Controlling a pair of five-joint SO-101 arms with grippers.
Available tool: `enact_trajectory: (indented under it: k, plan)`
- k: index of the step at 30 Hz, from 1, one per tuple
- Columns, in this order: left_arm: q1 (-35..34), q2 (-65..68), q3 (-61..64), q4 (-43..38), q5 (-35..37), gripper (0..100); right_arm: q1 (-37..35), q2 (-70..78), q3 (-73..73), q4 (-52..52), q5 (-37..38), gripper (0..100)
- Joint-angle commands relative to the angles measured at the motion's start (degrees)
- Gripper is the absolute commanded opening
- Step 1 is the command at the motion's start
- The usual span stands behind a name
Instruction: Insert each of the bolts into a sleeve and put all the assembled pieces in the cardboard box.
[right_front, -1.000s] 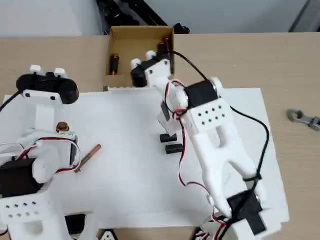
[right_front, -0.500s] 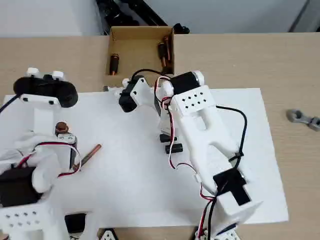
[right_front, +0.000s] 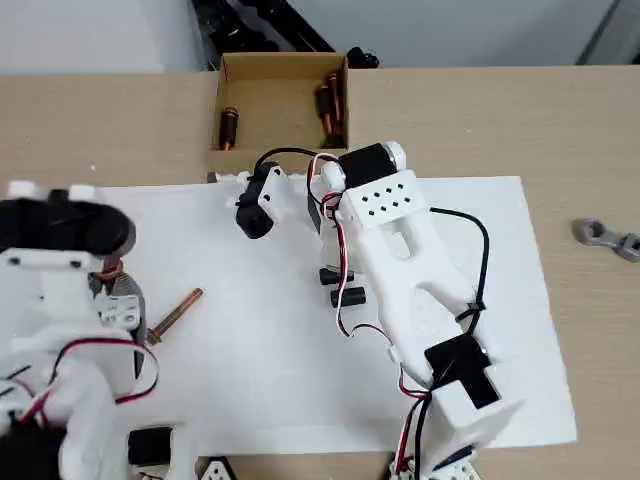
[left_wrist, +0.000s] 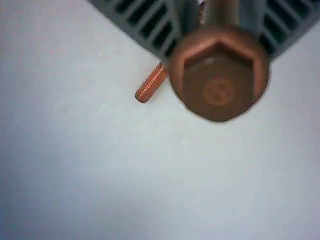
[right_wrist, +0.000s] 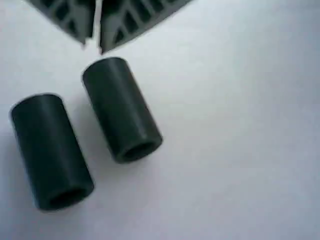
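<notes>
Cardboard box (right_front: 283, 75) holds assembled pieces (right_front: 229, 127). Left fingers (left_wrist: 135, 15) pinch a bolt (left_wrist: 218, 80), its shank hidden; right fingers (right_wrist: 135, 15) are pressed together beside two sleeves (right_wrist: 122, 117).

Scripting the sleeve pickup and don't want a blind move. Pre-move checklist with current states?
1. Held bolt secure in left gripper: ok, clamped, head toward the wrist camera.
2. Right gripper open for a sleeve: not ok, fingers shut, holding nothing.
3. Sleeves graspable: ok, two lie side by side on the sheet, not touching.
4. Loose bolt out of the way: ok, on the sheet, apart from the sleeves.
5. Box has room: ok, pieces lie along its side walls, middle bare.
</notes>
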Motion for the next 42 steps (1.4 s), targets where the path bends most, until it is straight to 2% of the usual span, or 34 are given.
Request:
enact_trajectory:
  k: [1, 12, 19, 31, 42]
  plan:
    - [-0.62, -0.26, -0.22, 0.44, 0.62, 1, -1.71, -0.31, -2.2, 0.4, 0.53, 0.8]
    - [-0.62, -0.18, -0.22, 0.53, 0.53, 1, -5.14, -0.31, 3.25, -0.13, 3.34, 0.9]
    - [-0.62, -0.44, 2.24, 0.44, 0.62, 1, -2.24, -0.31, 3.43, -1.27, 5.54, 15.1]
    - [-0.62, -0.53, 2.24, 0.18, 0.62, 1, -1.36, 1.01, 3.52, -1.27, 12.92, 10.9]
    - [-0.62, -0.53, 2.24, 0.26, 0.62, 1, -0.75, 7.08, 2.99, -4.18, 13.71, 8.3]
